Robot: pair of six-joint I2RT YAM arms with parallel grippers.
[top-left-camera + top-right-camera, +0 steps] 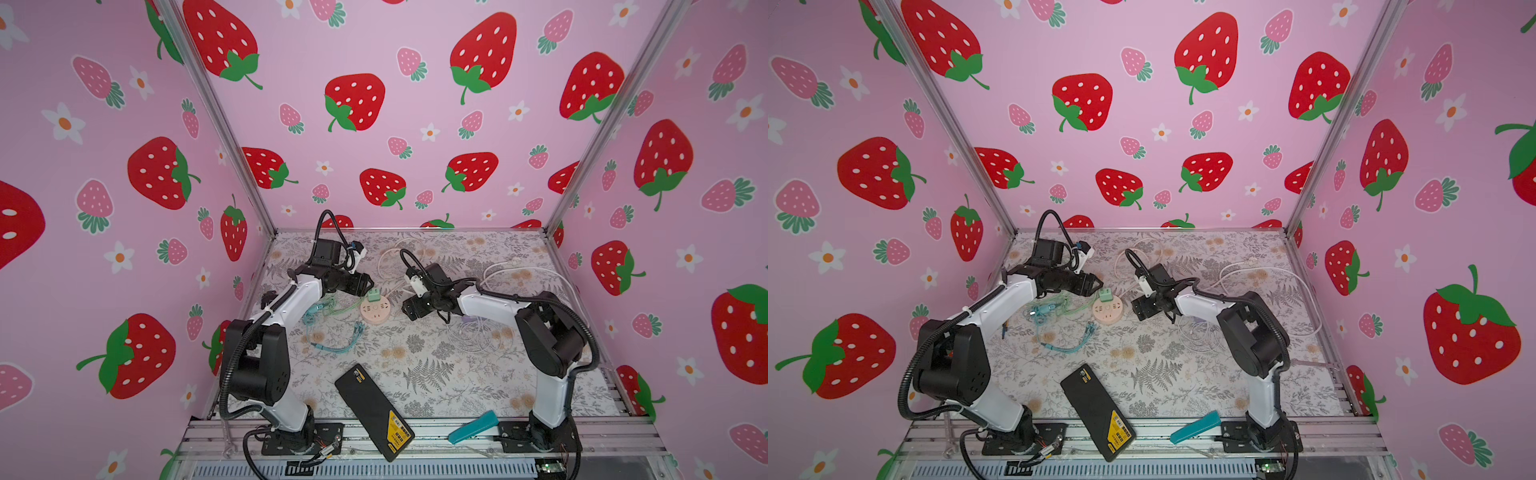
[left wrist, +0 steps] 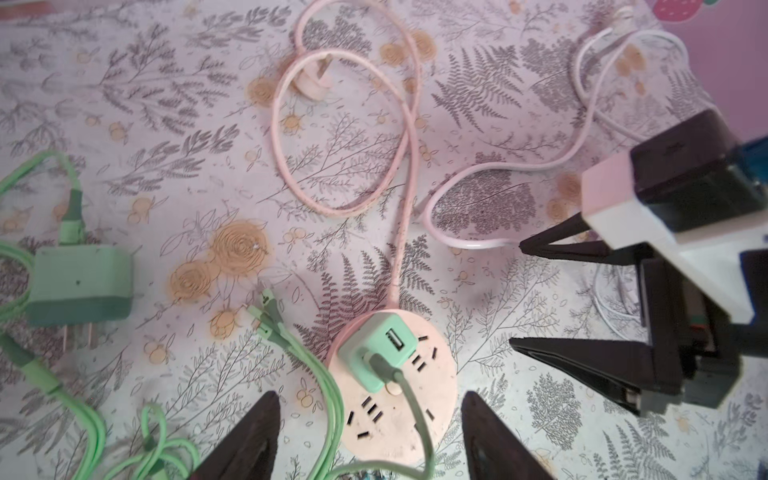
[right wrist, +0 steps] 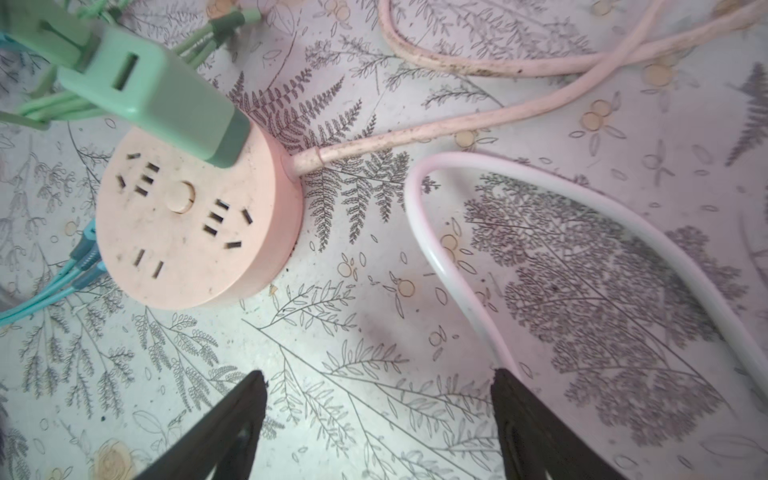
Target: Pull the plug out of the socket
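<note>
Bench: fern-and-flower patterned cover. Lying on it: round pink socket near centre. Green cable and teal cable at its left. White cable looped at right. Black flat case and teal block at front edge.

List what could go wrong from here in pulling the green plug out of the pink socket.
1. Nothing holds the socket down: the right end effector is open beside it, so it may lift with the plug.
2. The plug's green cable runs between the fingers of the open left end effector; closing might pinch the cable instead of the plug body.
</note>
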